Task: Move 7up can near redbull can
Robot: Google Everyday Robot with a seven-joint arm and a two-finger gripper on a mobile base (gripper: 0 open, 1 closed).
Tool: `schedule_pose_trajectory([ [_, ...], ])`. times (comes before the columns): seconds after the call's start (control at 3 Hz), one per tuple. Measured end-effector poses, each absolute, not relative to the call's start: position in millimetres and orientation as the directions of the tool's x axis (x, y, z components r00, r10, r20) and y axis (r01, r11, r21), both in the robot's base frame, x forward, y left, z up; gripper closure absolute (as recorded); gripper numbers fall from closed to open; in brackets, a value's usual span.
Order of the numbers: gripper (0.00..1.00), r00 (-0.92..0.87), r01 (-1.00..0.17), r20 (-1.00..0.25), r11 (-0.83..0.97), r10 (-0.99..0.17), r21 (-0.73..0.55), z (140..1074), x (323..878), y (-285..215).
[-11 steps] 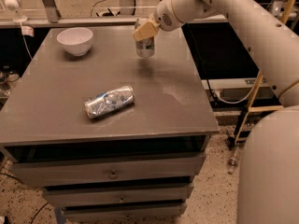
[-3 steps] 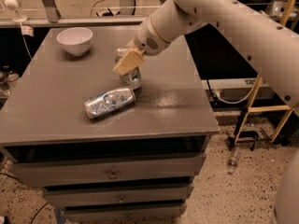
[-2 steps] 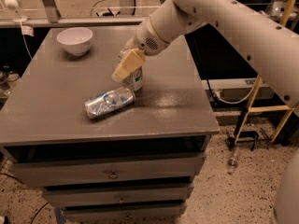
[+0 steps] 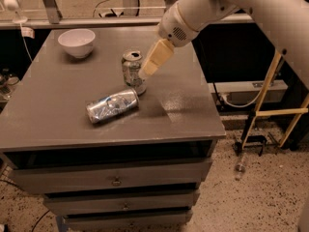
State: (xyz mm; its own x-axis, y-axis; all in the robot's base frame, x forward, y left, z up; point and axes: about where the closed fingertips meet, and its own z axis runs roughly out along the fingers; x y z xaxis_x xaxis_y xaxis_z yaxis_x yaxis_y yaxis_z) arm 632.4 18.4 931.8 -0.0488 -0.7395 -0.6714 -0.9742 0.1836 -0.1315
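Observation:
The 7up can (image 4: 131,70) stands upright on the grey table (image 4: 58,115), its silver top showing. The redbull can (image 4: 112,106) lies on its side just in front and to the left of it, a small gap apart. My gripper (image 4: 147,70) is at the 7up can's right side, its cream fingers (image 4: 155,57) slanting down beside the can and no longer covering it. The gripper is open and holds nothing.
A white bowl (image 4: 77,42) sits at the table's back left. The table has drawers below its front edge. A wooden frame (image 4: 270,105) and cables stand on the floor to the right.
The arm carried the 7up can from the table's back right down to beside the redbull can. The fingers that covered the can have come off it to the right.

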Motion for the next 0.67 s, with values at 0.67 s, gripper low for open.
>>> schedule_pose_trajectory([
  [0.67,0.0,-0.152,-0.916,-0.669,0.358,-0.728,-0.182,966.5,621.6,-117.2],
])
